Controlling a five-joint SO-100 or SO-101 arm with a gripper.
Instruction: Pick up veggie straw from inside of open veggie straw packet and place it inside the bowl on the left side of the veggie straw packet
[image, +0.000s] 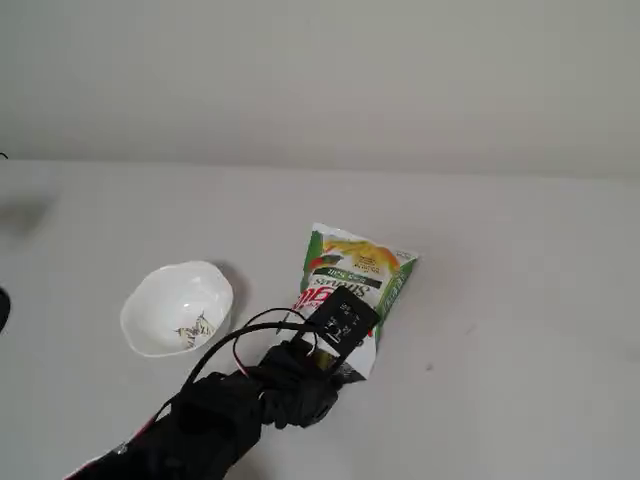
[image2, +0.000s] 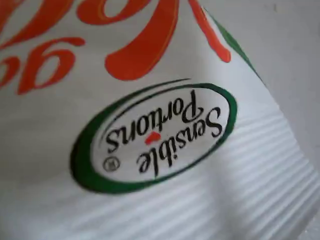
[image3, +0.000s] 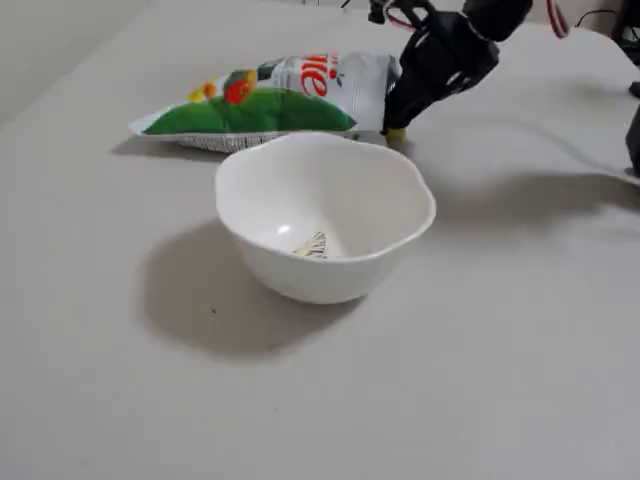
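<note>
Lower centre of a fixed view, gripper (image: 338, 362) sits at the veggie straw packet (image: 352, 280) open end; jaw state can't tell, veggie straw not visible. Wrist view is filled by the packet's logo. Bowl (image: 150, 315) stands apart to the packet's left, bare table (image: 520, 300) all round.

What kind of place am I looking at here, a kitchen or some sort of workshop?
Probably a home or hobby test bench, not a kitchen: a bare pale table against a blank wall, holding only a snack bag, a white bowl and a small black robot arm.
</note>
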